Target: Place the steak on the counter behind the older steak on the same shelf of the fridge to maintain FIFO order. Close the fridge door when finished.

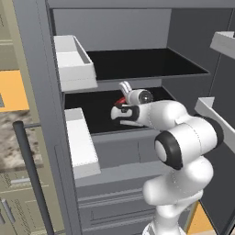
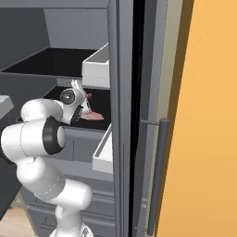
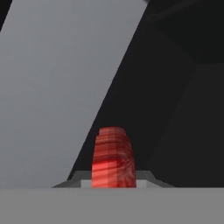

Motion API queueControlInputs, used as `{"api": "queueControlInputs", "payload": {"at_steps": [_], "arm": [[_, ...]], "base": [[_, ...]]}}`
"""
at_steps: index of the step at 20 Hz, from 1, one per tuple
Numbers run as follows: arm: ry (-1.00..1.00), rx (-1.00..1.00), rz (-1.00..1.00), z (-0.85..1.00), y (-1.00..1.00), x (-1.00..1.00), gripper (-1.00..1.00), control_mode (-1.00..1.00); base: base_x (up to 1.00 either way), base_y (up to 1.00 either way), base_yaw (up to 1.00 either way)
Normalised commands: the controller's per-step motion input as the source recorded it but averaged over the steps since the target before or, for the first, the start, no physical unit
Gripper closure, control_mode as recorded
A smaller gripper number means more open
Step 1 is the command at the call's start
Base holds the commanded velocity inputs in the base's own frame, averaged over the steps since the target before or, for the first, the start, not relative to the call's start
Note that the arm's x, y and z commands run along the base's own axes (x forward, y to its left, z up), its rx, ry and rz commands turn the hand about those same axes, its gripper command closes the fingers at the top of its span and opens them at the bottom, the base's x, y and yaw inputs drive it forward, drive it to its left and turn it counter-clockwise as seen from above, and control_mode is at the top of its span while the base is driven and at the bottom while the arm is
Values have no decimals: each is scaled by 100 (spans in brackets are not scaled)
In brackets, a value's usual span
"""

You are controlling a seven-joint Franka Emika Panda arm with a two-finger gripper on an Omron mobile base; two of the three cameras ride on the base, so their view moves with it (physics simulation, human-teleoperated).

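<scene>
Red steak (image 3: 111, 158) is being carried into the fridge (image 1: 41, 92), clamped in the closed gripper (image 3: 113, 183).

On the left, a white door bin (image 1: 73, 62) is crowding the arm, so a clipped edge is being risked. The steak is being held over the black shelf (image 1: 98, 120); the older steak (image 2: 94, 115) is lying toward the right, and could be nudged or dropped upon. Open room is being left deeper behind it.

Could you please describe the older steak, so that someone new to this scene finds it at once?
Look into the open dark grey fridge, at the lower black shelf. The pale pink flat slab lies there near the front edge. The other meat, a bright red chunk, is held in the pincer.
</scene>
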Motion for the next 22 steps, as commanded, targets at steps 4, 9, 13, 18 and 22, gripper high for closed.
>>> {"api": "queueControlInputs", "payload": {"at_steps": [4, 9, 13, 18, 22], "arm": [[1, 0, 0, -23, -2, 22, 100, -100], [1, 0, 0, -16, -8, 21, 100, -100], [4, 0, -1, -13, -13, 14, 100, -100], [8, 0, 0, -18, -4, 5, -100, -100], [5, -1, 0, -29, 0, 0, -100, -100]], "base": [[0, 0, 0], [0, 0, 0], [0, 0, 0], [0, 0, 0], [0, 0, 0]]}}
